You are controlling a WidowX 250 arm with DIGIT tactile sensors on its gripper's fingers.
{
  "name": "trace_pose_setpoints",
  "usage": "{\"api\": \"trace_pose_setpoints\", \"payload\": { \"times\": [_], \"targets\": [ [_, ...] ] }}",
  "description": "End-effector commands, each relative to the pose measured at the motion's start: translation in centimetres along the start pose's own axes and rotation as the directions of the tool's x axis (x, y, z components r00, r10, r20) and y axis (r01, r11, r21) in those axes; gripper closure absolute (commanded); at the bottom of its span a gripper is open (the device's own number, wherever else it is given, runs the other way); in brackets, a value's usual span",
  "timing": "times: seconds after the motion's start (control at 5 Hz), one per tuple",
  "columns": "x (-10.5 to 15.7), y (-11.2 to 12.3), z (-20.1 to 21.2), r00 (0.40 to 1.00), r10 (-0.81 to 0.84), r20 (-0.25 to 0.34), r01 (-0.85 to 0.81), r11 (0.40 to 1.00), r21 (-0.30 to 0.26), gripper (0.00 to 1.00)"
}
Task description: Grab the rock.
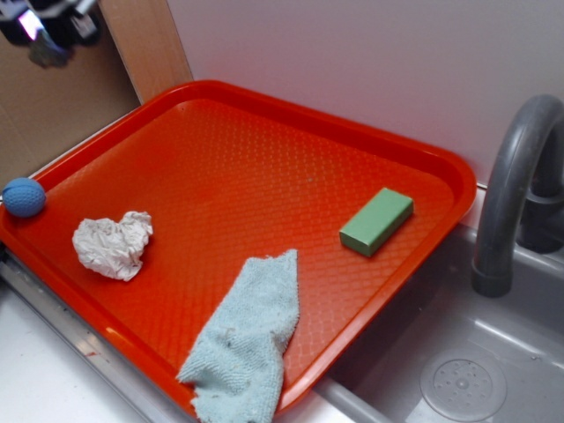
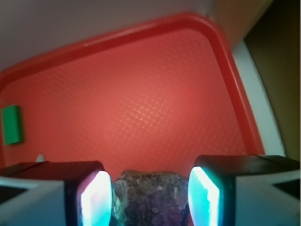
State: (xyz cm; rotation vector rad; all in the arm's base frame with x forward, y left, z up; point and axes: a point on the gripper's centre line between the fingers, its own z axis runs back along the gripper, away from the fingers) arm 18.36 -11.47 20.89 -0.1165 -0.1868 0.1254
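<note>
Exterior view: the red tray (image 1: pixel 264 132) fills most of the frame, its raised rim running from upper left to the right edge and down to the lower middle. Its centre and upper part are bare, leaving wide open room. A blue ball (image 1: pixel 24 197) sits at the tray's left rim. Near it, toward the lower left, lies a crumpled white paper wad (image 1: pixel 112 244). A pale blue cloth (image 1: pixel 247 344) lies at the lower middle, drooping over the tray's near rim. A green block (image 1: pixel 377 221) rests near the right rim, well apart from the rest. At the right, a grey faucet (image 1: pixel 511 185) curves over a grey sink (image 1: pixel 458 370). The pincer (image 1: pixel 44 31) shows only blurred in the upper left corner, above and outside the tray.

Wrist view: the two fingers (image 2: pixel 96 197) stand at the bottom of the frame, and the rock (image 2: pixel 150 195), a rough brownish-grey lump, sits between them, touching both glowing pads, so the pincer is closed narrowly around it. Beyond lies bare tray floor up to the curved far rim; the green block shows at the left edge.
</note>
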Motion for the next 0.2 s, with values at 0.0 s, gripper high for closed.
{"api": "trace_pose_setpoints", "payload": {
  "times": [0.0],
  "targets": [
    [0.35,0.18,4.75,0.977,-0.132,0.17,0.145,0.987,-0.065,1.0]
  ]
}}
